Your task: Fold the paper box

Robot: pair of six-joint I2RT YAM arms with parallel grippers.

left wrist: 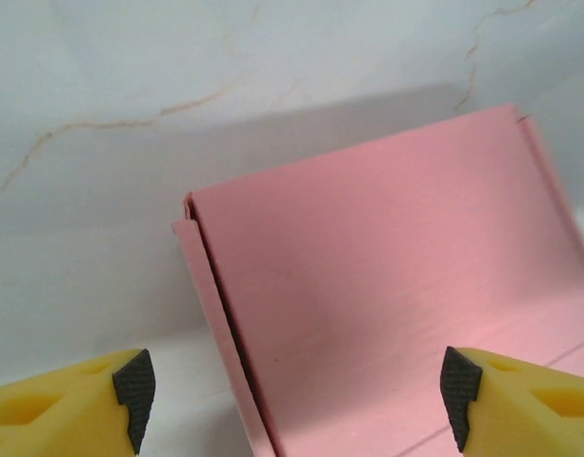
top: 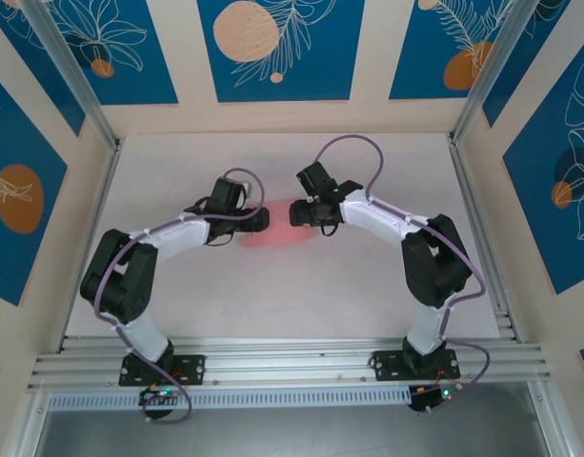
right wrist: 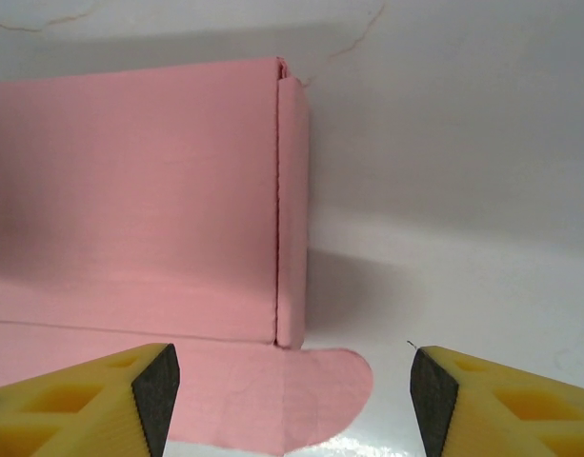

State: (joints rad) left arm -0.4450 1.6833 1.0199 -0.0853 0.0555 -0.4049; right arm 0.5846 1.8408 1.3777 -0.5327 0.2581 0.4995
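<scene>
the paper box (top: pixel 277 230) lies in the middle of the bench (top: pixel 368 281), between the two arms, which meet over it from either side

judging by the pictures the fold is partway done: in the left wrist view one broad pink panel lies flat across the top of the box, with a narrow side flap (left wrist: pixel 208 276) creased along its left edge. in the right wrist view the same flat top panel ends beside a narrow side wall (right wrist: pixel 292 209) turned at the corner, while a rounded tab (right wrist: pixel 320 381) lies flat on the bench at its foot. so the walls look started; the flat tab, and most likely the closing of the box, are left to do. how the far side stands i cannot tell

the left tool (left wrist: pixel 297 384) is spread wide, its fingers either side of the panel's lower edge, nothing held. the right tool (right wrist: pixel 295 390) is likewise wide apart and empty, just short of the corner and over the flat tab

count: one paper box, two arms, two tools with two fingers each, one rounded tab in sight
</scene>
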